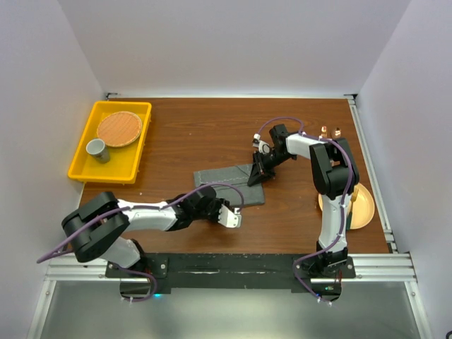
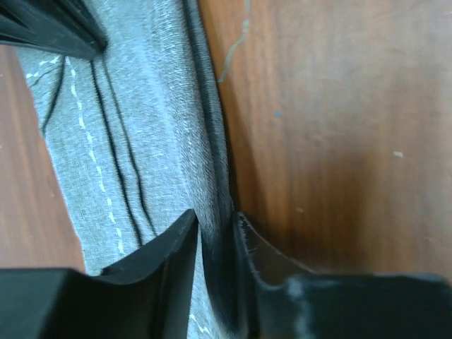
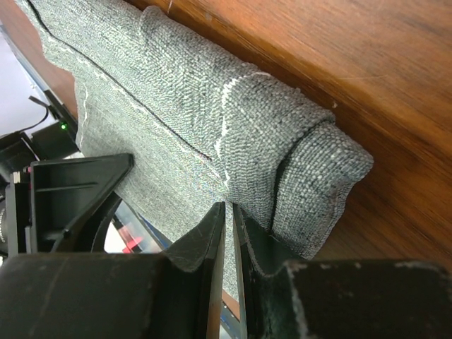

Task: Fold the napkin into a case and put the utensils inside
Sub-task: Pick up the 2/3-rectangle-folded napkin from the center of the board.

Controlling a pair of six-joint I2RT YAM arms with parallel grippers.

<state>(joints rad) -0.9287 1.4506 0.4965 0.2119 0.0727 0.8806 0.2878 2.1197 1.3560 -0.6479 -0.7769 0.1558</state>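
The yellow tray at the worktop's far left corner held a round woven mat and a grey cup. The napkin lay folded mid-worktop. The left gripper pinched its edge, jaws nearly closed, and the right gripper likewise pinched a folded layer. The utensils lay near the far right corner.

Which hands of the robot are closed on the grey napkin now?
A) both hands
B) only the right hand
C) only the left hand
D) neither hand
A: the left hand pinches a long edge of the napkin, and the right hand pinches a fold at one end, each seen in its wrist view.
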